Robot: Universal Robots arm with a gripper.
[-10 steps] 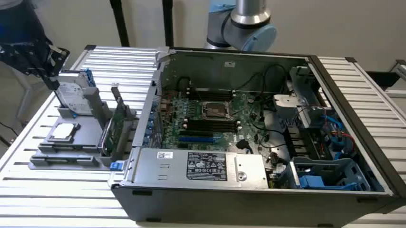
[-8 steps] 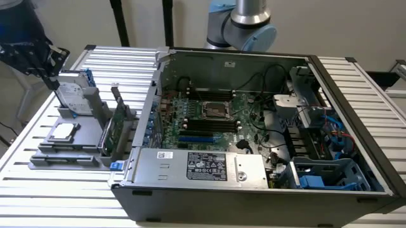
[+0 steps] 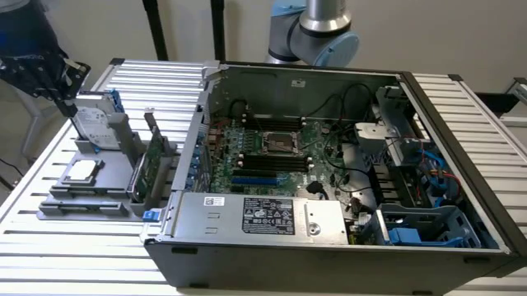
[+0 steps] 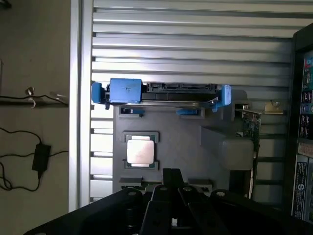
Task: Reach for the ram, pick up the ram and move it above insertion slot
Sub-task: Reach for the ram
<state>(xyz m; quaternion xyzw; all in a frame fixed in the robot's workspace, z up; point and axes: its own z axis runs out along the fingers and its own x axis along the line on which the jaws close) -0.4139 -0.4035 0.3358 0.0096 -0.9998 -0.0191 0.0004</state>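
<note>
**Gripper hangs over the gray holder, ram sits in its slot**

The gripper (image 4: 172, 177) hangs over one edge of the gray holder (image 4: 195, 152). It is squeezed together. In the exterior view the gripper (image 3: 68, 110) is black and sits high up at the exterior view's left. Its tip shows in front of the hard drive (image 3: 95, 126).

In the wrist view a thin green strip stands on its edge in a slot of the holder, just beside the gripper's tip. This looks like the ram (image 4: 139, 184). It sits in the holder, apart from the computer (image 3: 329, 185).

A square chip (image 4: 140, 151) with a silver top lies flat in the holder, between the ram and the hard drive (image 4: 166, 93). The hard drive stands on its edge and has blue pieces at both ends. A green card (image 4: 252, 128) stands up on the side of the holder near the computer.

The holder (image 3: 107, 185) rests on a table (image 3: 49, 246) made of silver slats. The computer lies open on the table at the exterior view's right of the holder, with its board facing up. The arm (image 3: 323, 31), gray and blue, stands behind the computer.
</note>
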